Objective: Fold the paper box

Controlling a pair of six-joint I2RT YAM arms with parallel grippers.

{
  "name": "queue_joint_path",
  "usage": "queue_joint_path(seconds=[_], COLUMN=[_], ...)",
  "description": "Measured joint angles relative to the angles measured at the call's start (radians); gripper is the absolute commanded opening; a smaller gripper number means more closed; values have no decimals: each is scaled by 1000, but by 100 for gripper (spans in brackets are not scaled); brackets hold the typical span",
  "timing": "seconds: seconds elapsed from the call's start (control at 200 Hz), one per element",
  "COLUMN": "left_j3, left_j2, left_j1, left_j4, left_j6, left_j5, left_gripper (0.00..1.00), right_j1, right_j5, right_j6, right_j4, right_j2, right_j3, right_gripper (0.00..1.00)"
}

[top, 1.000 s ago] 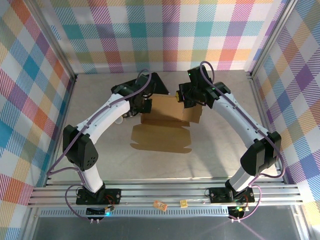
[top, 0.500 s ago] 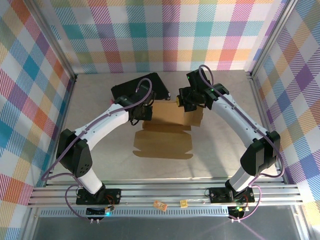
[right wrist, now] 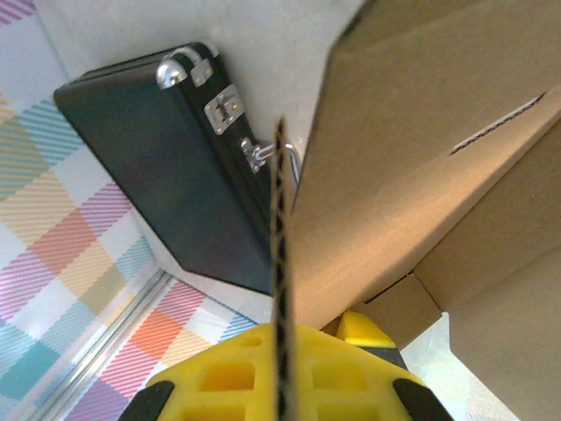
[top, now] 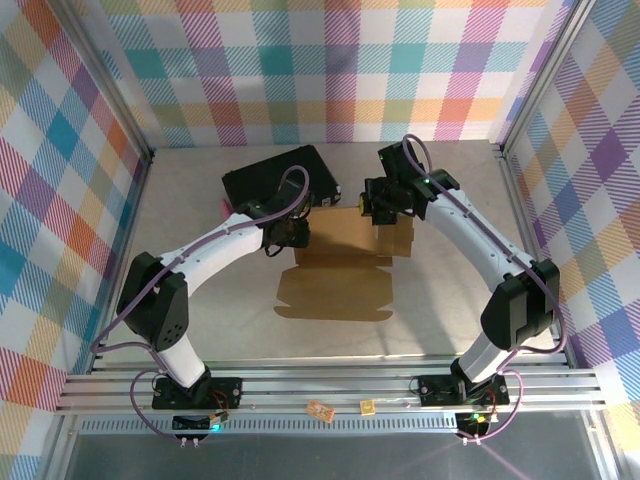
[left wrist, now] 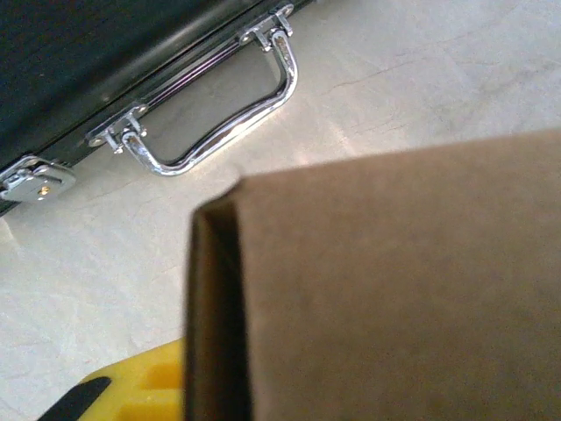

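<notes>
Cardboard lies mid-table: the box (top: 335,285) has its near panel flat and its far panel raised, just near of the black case (top: 275,175). At the raised panel's left far corner sits the left gripper (top: 290,235). Its wrist view has cardboard close across the lens and one yellow finger (left wrist: 145,386) beside the panel edge, but I cannot tell whether the jaws are parted or pinching. At the right far corner the right gripper (top: 383,207) is clamped on a flap of the box, the corrugated edge running straight between its yellow fingers.

The step looks like standing up the far wall and side flaps. To do it well, the right should pinch firmly and turn the flap along its crease rather than drag the sheet. The left should brace the opposite corner so the box does not slide toward the case, and both should work level so the wall does not twist.

The table (top: 180,190) is smooth, pale beige, so the sheet may slip. Plaid walls (top: 330,70) close in left, far and right; an aluminium rail (top: 330,385) runs along the near edge.
</notes>
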Motion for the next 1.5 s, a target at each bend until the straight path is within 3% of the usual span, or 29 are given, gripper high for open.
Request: queue_joint_path(seconds=[0.39,0.51,0.775,0.945,1.105,1.19,1.29,1.5], left_j3=[-40,-55,17,53,60,89,105,110], left_j2=[19,26,86,119,141,151,151,151], left_j1=[0,0,3,4,10,12,15,15], left_j4=[95,129,69,21,-26,-53,-61,-101], left_j6=[-2,-12,-66,-102,-127,-130,-126,-96], left_j5=[40,60,63,56,21,-1,-16,-51], left_gripper=[31,0,0,0,0,0,0,0], right_j1=[-34,-34,-39,-47,-46,-47,-58,-136], right_j5=[-13,-21,-21,-42,-73,-76,-69,-47], right_j6=[18,21,0,-73,-163,-217,-313,-526], right_j4=[1,1,28,144,204,194,137,70], right_j2=[1,4,17,22,56,56,55,-37], right_j3=[-19,-31,-48,-116,-160,-156,-105,-24], right_gripper=[0,0,0,0,47,64,65,52])
